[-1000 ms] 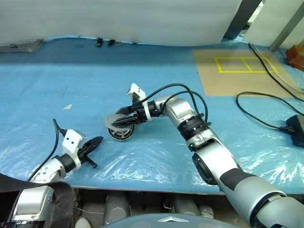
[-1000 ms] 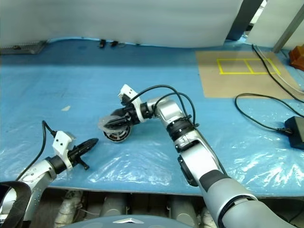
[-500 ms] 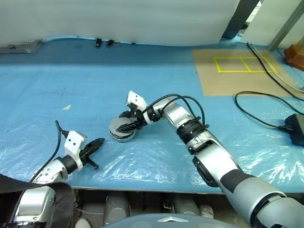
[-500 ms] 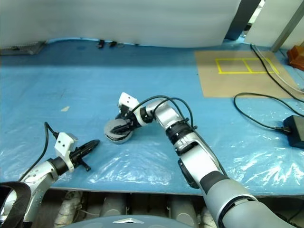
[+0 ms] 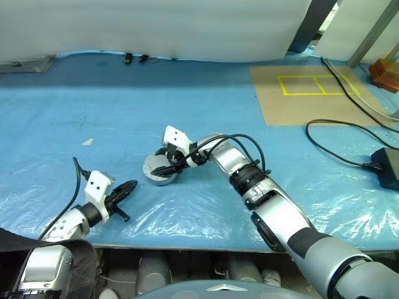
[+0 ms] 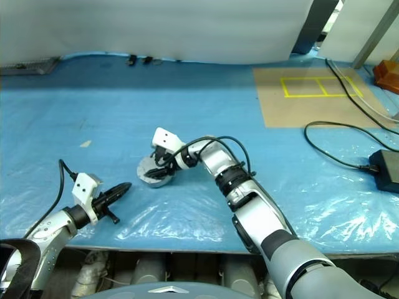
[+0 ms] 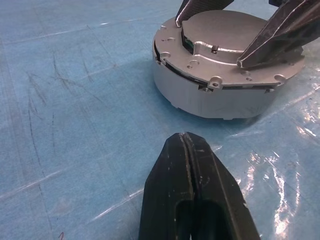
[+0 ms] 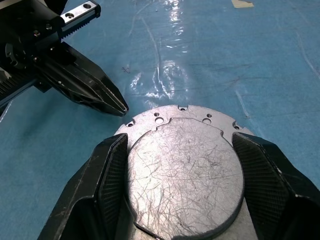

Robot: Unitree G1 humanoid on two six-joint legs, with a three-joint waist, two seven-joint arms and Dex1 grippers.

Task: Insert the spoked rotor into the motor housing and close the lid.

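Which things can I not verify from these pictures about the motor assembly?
- The spoked rotor: whether it sits inside the motor housing cannot be told; the lid covers the top in both wrist views.
- The lid's underside: hidden, facing down.
- Right gripper finger bases: cut off by the right wrist view's edge.
- Seating of the lid: a dark gap shows in the left wrist view; its far rim is behind the right gripper's fingers.

Head cams look down; wrist cams close on lid (image 8: 182, 172).

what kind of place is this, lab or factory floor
Most likely a robot test lab or workshop: a worktable under blue plastic sheeting, a cardboard mat with yellow taped boxes, and loose black cables running to a power adapter.
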